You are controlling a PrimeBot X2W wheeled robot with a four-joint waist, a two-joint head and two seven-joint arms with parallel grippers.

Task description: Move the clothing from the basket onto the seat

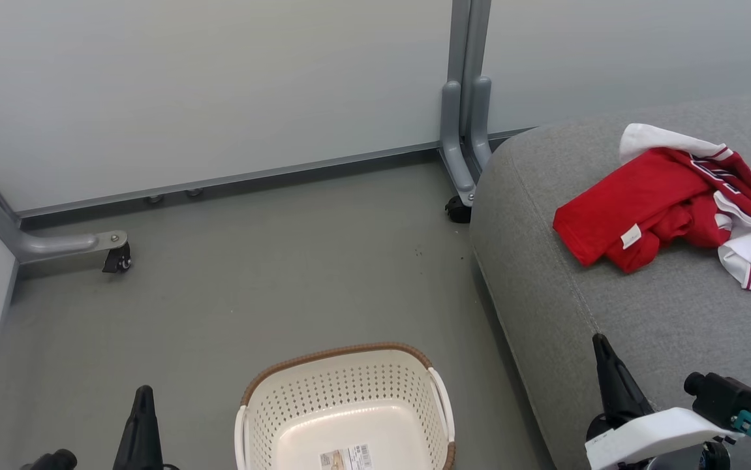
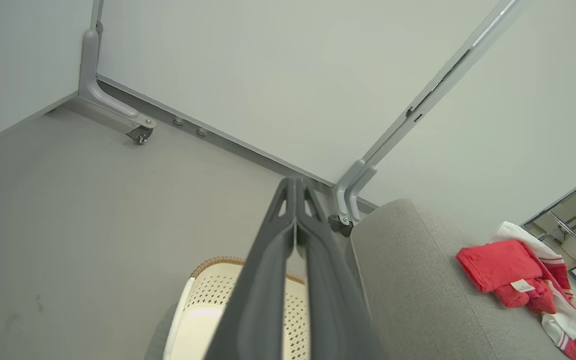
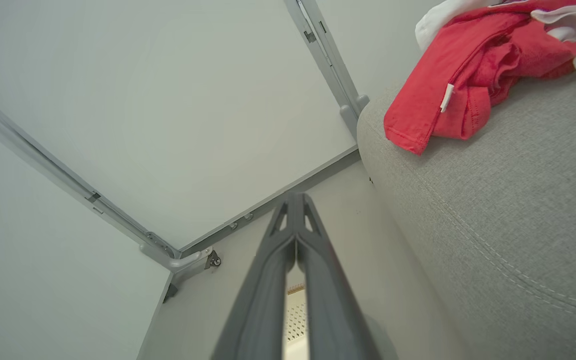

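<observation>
Clothing on seat, right of basket

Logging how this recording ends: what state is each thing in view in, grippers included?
Bright red fabric garment with white panels: crumpled, lying on the seat.
Cream perforated plastic basket with brown woven-look rim: upright on the floor, empty.
Large light-grey upholstered seat: bearing the garment.
Left gripper: shut, holding nothing.
Right gripper: shut, holding nothing.

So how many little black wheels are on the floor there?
2. The left wheel sits under the grey bracket at far left; the right wheel is beside the seat's far corner. Others may hide behind the seat.
</observation>
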